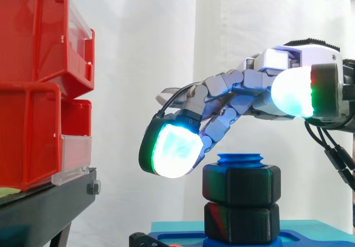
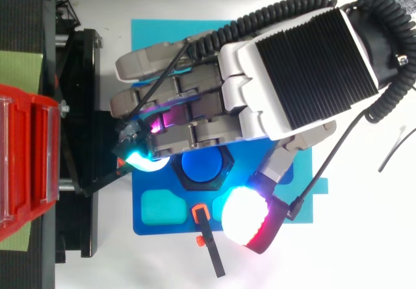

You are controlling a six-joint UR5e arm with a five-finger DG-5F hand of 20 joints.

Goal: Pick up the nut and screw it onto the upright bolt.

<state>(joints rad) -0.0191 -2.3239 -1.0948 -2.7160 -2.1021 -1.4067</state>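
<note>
We see the nut (image 1: 241, 183) on the bolt (image 1: 239, 159). It is black with flat sides, and the blue top of the bolt pokes out above it. A second black nut (image 1: 242, 223) sits right under it on the same bolt, and the two touch. The bolt stands up straight on a dark blue plate (image 2: 151, 175).

The hand (image 1: 244, 83) hangs over the nut. Its fingers are bent a little and loose, spread out, and they hold nothing. One fingertip (image 1: 175, 150) glows cyan and green. It is just beside the top edge of the nut, and we cannot tell if it touches. The thumb pad (image 1: 293, 91) glows white with green and red at its edge, and it is well apart from the nut, higher up. From above, the fingers reach across one side of the nut and the thumb is out on the other side.

A thin black bar (image 2: 211, 250) with orange bits lies on the plate near the bolt. The plate rests on a light blue mat (image 2: 156, 36) on the white worktop (image 2: 364, 237). Off to the side are red bins (image 1: 33, 91) on a black stand (image 1: 44, 205), with a white curtain (image 1: 144, 47) behind.
</note>
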